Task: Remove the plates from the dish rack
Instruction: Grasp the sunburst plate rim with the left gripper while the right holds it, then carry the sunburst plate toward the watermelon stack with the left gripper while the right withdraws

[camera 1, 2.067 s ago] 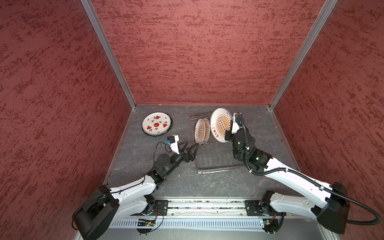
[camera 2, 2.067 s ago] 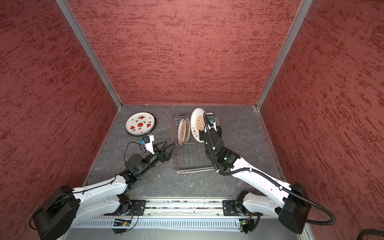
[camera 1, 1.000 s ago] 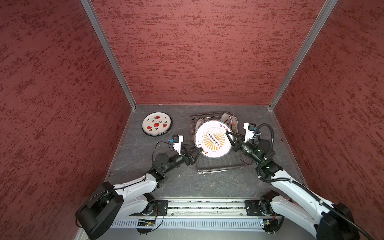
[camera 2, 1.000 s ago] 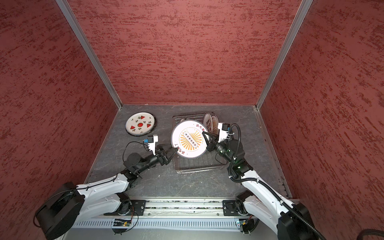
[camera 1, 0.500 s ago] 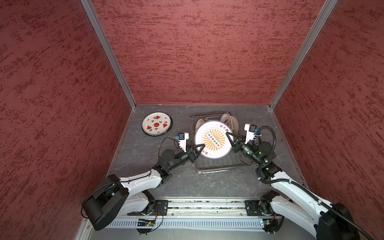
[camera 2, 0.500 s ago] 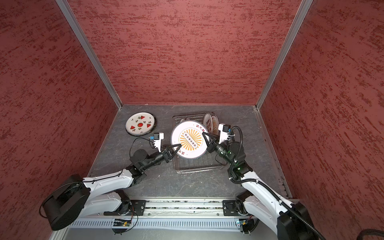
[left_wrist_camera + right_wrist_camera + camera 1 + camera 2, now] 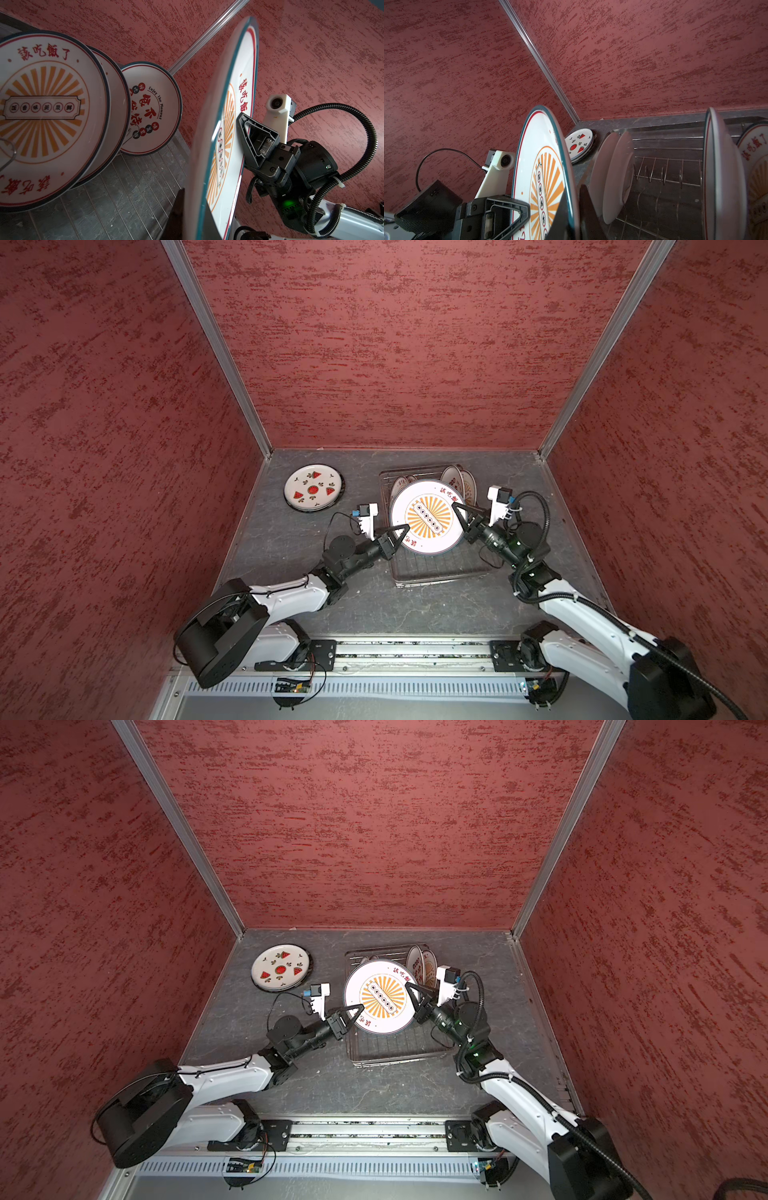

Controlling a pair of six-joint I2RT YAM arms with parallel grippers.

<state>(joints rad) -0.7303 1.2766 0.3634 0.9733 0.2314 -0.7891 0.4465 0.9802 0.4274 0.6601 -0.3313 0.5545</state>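
A white plate with an orange sunburst hangs face up above the dish rack. My left gripper is shut on its left rim, with the rim running between the dark fingers in the left wrist view. My right gripper clasps the opposite rim, a finger on each side. Several more plates stand upright at the rack's far end.
A watermelon plate lies flat on another dish at the back left of the grey floor. Red walls close in three sides. The rack's upright prongs stand bare in its near part.
The right gripper carried the sunburst plate from the rack's far end out over the rack. The left gripper reached in and shut on the plate's left rim.
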